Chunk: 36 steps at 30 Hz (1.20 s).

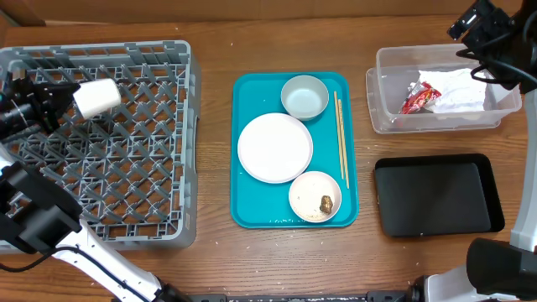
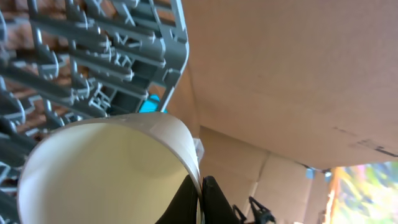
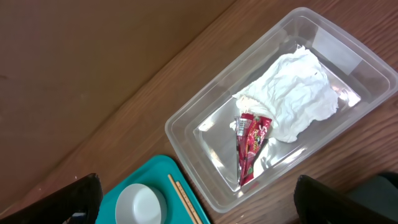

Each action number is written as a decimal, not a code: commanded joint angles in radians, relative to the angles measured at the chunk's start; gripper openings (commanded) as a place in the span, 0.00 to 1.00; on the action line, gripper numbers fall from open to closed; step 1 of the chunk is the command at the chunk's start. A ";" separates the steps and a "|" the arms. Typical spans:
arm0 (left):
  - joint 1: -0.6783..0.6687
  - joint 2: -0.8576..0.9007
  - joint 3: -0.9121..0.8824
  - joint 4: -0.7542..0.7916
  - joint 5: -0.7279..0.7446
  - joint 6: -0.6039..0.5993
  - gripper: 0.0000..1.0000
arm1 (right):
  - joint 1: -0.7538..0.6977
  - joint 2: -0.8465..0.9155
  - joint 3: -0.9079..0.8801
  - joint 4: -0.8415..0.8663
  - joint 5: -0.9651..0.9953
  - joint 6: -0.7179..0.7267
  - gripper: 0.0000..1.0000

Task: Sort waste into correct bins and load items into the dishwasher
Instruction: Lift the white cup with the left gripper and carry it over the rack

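My left gripper (image 1: 69,92) is shut on the rim of a white cup (image 1: 97,96) and holds it on its side over the grey dish rack (image 1: 168,226); the left wrist view shows the cup (image 2: 99,168) pinched between the fingers (image 2: 200,199). My right gripper (image 3: 199,199) is open and empty, high above the clear tub (image 1: 386,117), which holds the red-and-white wrapper (image 1: 417,99) and the napkin (image 1: 457,91), also seen in the right wrist view as wrapper (image 3: 250,142) and napkin (image 3: 292,93). The teal tray holds a large plate (image 1: 274,147), an empty bowl (image 1: 304,96), chopsticks (image 1: 341,138) and a bowl (image 1: 315,196) with a brown lump (image 1: 325,203).
The teal tray (image 1: 252,214) lies in the middle of the wooden table. The black tray (image 1: 436,197) lies empty at the right, in front of the clear tub. A cardboard wall stands behind the table.
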 commanded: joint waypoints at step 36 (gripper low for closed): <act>0.089 0.026 -0.263 0.127 -0.330 0.075 0.23 | 0.001 -0.001 0.010 0.004 0.003 0.000 1.00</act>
